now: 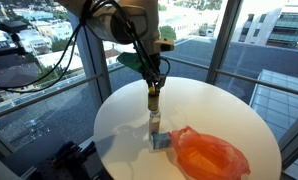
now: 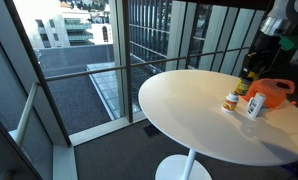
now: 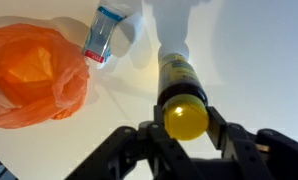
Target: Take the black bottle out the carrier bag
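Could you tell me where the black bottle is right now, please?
In the wrist view the black bottle is upright between the tool's fingers, over the white table, outside the orange bag at picture left, near a small blue-white carton.

Strong daylight comes through the windows and makes the white table very bright, almost glaring. The shadows on it are long and soft. In my wrist view the bottle and my dark gripper look slightly blurred.
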Action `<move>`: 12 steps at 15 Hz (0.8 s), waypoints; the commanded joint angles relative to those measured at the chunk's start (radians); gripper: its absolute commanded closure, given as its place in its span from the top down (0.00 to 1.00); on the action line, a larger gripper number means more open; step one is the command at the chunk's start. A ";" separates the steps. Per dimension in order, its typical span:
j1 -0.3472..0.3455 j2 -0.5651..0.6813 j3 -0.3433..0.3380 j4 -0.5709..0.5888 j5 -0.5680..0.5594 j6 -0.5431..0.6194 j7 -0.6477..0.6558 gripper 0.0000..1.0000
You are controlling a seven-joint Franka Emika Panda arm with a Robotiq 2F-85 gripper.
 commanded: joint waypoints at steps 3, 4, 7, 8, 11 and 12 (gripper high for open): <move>0.004 0.028 -0.002 0.039 -0.033 0.020 0.023 0.20; 0.003 0.033 -0.002 0.043 -0.035 0.022 0.024 0.20; 0.003 0.042 -0.004 0.054 -0.034 0.024 0.020 0.20; 0.003 0.046 -0.005 0.059 -0.032 0.024 0.018 0.20; 0.003 0.061 -0.007 0.074 -0.028 0.020 0.015 0.20; 0.003 0.067 -0.008 0.080 -0.027 0.019 0.013 0.20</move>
